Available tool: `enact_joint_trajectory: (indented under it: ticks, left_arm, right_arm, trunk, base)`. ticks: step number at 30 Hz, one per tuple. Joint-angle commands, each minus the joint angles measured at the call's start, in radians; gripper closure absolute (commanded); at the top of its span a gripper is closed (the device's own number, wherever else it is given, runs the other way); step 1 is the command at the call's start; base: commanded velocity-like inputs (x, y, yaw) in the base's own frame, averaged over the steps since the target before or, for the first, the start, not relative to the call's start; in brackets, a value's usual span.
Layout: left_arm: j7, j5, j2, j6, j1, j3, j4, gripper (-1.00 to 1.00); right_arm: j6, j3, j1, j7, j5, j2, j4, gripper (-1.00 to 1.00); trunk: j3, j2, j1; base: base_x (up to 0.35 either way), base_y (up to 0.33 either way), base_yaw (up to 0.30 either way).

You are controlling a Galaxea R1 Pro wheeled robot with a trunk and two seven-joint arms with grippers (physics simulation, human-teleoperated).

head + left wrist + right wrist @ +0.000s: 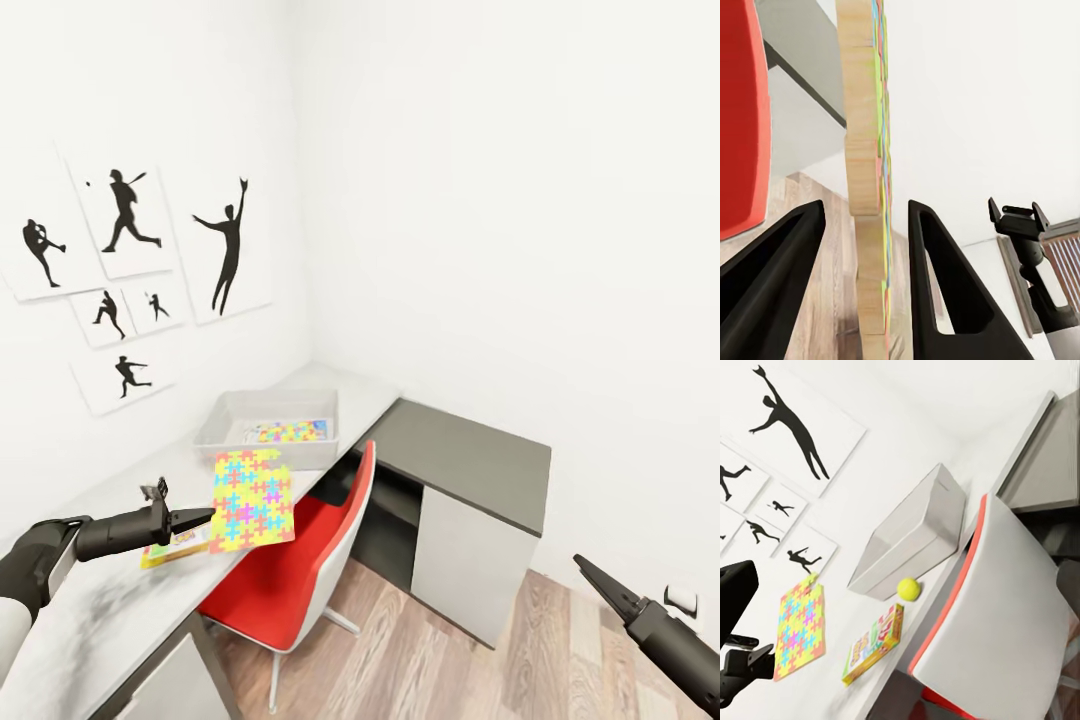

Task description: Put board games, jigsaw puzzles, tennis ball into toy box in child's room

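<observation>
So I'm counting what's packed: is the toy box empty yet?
Not empty. In the head view a jigsaw puzzle already lies flat inside the toy box; the left gripper holds the second puzzle outside it.

Dark grey tubular forearms, black tapered wedge fingers on left hand (205, 517), right hand (590, 572), white upper-arm shell

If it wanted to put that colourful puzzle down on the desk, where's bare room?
Bare desk lies under the left pincer holding the multicoloured flat jigsaw puzzle. Crowded: shallow grey plastic toy box, small yellow-green tennis ball, colourful flat board game.
</observation>
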Motion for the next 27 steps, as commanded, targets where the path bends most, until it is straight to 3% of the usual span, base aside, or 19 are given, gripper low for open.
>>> enact_joint_trajectory:
  ticks: [1, 10, 27]
  left_arm:
    - [-0.005, -0.001, 0.000, 0.010, -0.001, 0.001, 0.000, 1.00]
    - [-0.005, -0.002, 0.000, 0.010, -0.001, 0.001, 0.000, 1.00]
    - [-0.005, 0.000, 0.000, 0.010, -0.001, 0.001, 0.000, 1.00]
  right_arm:
    - [0.006, -0.001, 0.000, 0.000, -0.006, 0.000, 0.000, -1.00]
    - [0.006, 0.000, 0.000, 0.000, -0.005, 0.000, 0.000, -1.00]
    - [0.006, 0.000, 0.000, -0.001, -0.004, 0.000, -0.001, -1.00]
  trunk:
    - [-0.002, -0.002, 0.001]
    - [0.000, -0.002, 0.001]
    - [0.017, -0.002, 0.001]
  base:
    - [0.131, -0.185, 0.002]
    - [0.138, -0.153, 0.043]
    - [0.138, -0.072, 0.227]
